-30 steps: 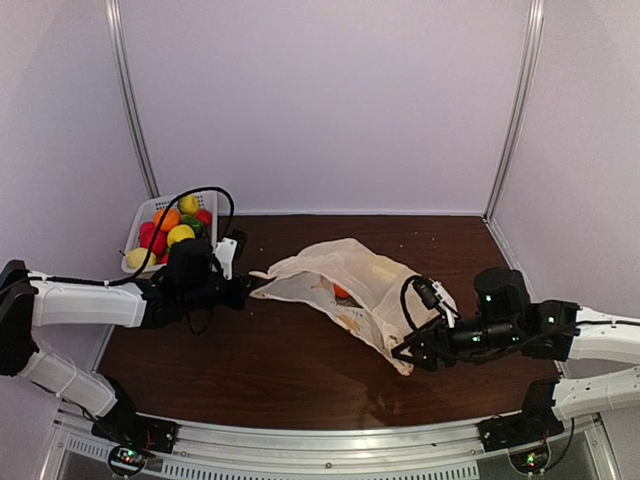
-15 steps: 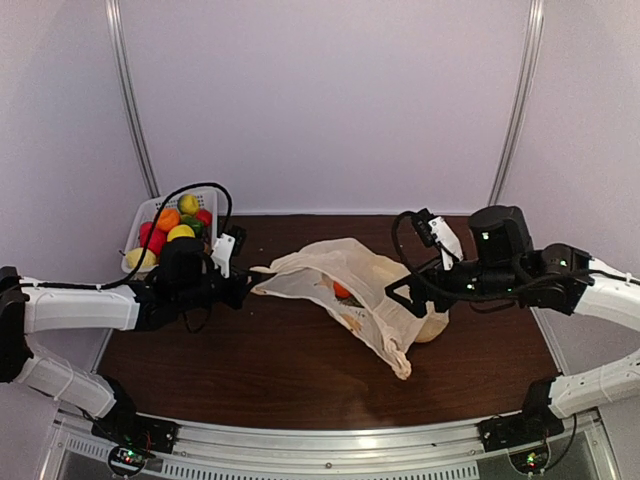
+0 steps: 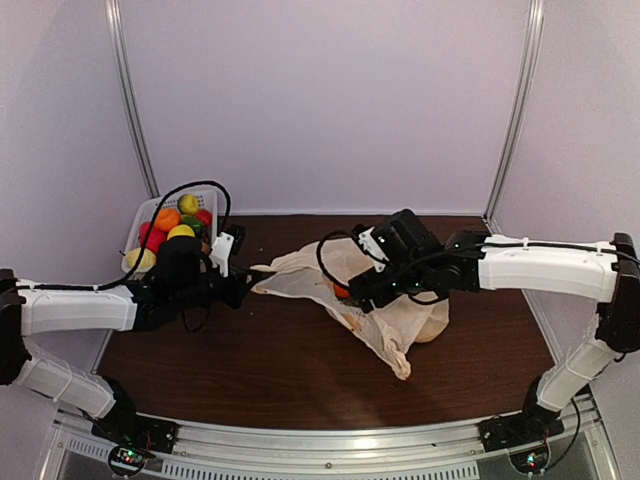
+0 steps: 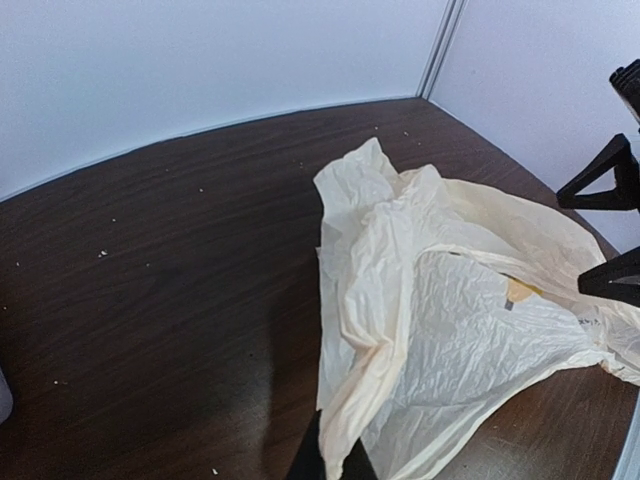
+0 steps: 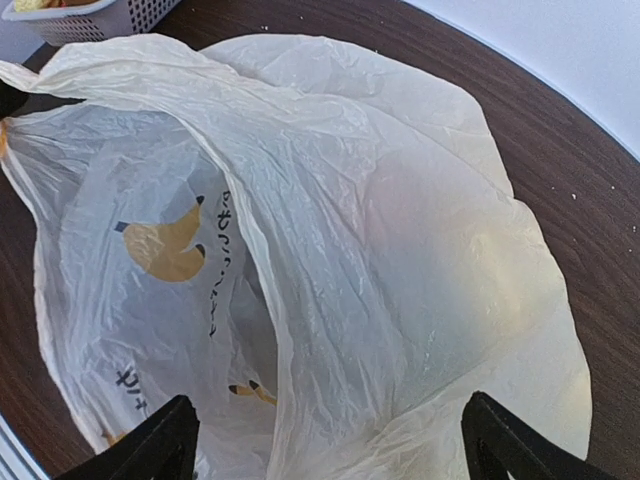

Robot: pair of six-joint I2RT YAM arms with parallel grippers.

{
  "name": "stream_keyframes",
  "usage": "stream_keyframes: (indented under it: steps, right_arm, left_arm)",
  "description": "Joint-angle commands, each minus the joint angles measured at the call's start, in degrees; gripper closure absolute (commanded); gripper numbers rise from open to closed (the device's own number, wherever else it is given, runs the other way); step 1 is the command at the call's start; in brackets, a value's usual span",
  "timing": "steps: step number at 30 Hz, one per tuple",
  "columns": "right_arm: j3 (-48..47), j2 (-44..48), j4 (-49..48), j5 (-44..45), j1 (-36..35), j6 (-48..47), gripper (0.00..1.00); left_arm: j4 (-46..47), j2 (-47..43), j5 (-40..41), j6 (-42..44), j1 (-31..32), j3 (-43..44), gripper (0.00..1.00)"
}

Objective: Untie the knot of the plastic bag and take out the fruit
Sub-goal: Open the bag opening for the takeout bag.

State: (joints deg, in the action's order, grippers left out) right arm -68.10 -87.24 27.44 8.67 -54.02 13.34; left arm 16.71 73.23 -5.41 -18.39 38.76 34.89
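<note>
The cream plastic bag (image 3: 385,300) lies crumpled mid-table, its mouth toward the left. My left gripper (image 3: 247,287) is shut on a twisted strip of the bag's edge (image 4: 345,425). My right gripper (image 3: 362,292) hovers open just above the bag's middle, fingertips wide apart on either side of the plastic (image 5: 350,260), touching nothing. An orange fruit (image 3: 341,291) shows inside the bag, and a pale yellow one (image 3: 433,328) bulges at its right end. The knot is out of view.
A white slotted basket (image 3: 140,215) with red, orange and yellow fruit stands at the back left, behind my left arm. Its corner (image 5: 100,15) shows in the right wrist view. White walls close in the table at the back and sides.
My right arm swung from the bag's near-right corner up and left to above its middle, opening wide. The pale yellow fruit came into sight. The left gripper kept its hold.
</note>
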Motion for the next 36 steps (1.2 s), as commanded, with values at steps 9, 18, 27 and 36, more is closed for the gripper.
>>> stream_keyframes:
  steps: [9, 18, 27, 36]
  right_arm:
    - [-8.4, -16.1, 4.1, 16.6, 0.2, 1.5, 0.28]
    - [-12.9, -5.5, 9.7, 23.4, 8.4, -1.1, 0.95]
    - [-10.1, 8.8, 8.8, 12.6, 16.2, -3.4, 0.99]
    - [-4.8, 10.3, 8.9, 9.8, 16.2, -1.0, 0.93]
  left_arm:
    - [1.5, -2.3, -0.4, 0.9, -0.3, -0.9, 1.00]
    - [-1.2, -3.8, 2.5, 2.8, -0.3, 0.5, 1.00]
    - [-0.9, -2.0, 0.2, 4.5, -0.3, 4.3, 1.00]
    - [-4.8, 0.0, 2.9, 4.1, -0.3, 8.5, 1.00]
